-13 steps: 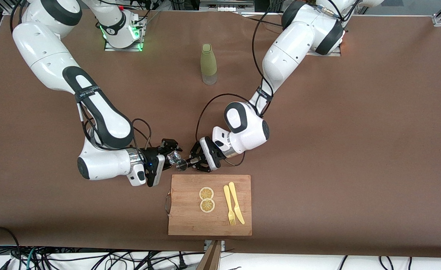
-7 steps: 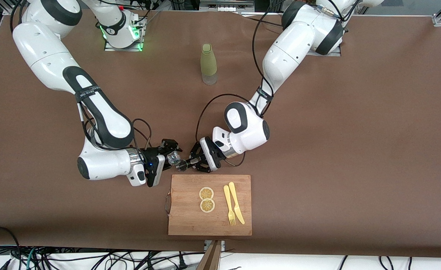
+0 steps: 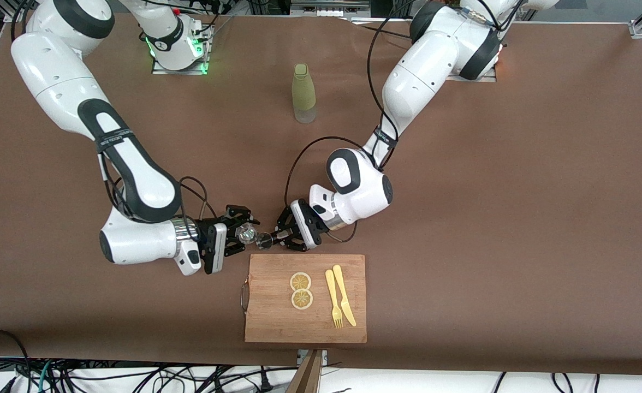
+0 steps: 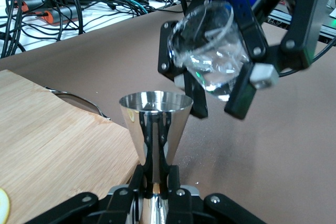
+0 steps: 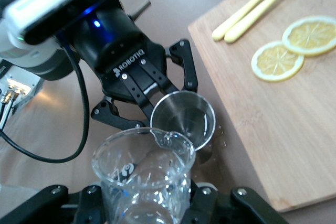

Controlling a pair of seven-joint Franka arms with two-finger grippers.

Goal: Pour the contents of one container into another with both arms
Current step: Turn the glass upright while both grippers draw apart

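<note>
bench (image 3: pixel 463 218) carries a chopping board (image 3: pixel 277 322) at the edge nearest the front camera, with two lemon slices (image 3: pixel 301 290) and a yellow fork and knife (image 3: pixel 339 301) laid flat on it. an olive-green bottle (image 3: pixel 303 93) stands upright, well apart, nearer the arm bases; judged not in use.

right tool (image 3: pixel 237 236) is clenched on the clear glass (image 3: pixel 246 234), held tilted with its mouth toward the jigger (image 3: pixel 265 240), just above the bench beside the board's edge farthest from the front camera. left tool (image 3: pixel 277 238) is clenched on the jigger's lower cone, keeping it upright, mouth up, just beside the glass. judgement: the two are brought lip to lip for a transfer; the tilt suggests glass into jigger. small droplets lie on the bench by the jigger.

writing: "robotiq" reads on both tools.
</note>
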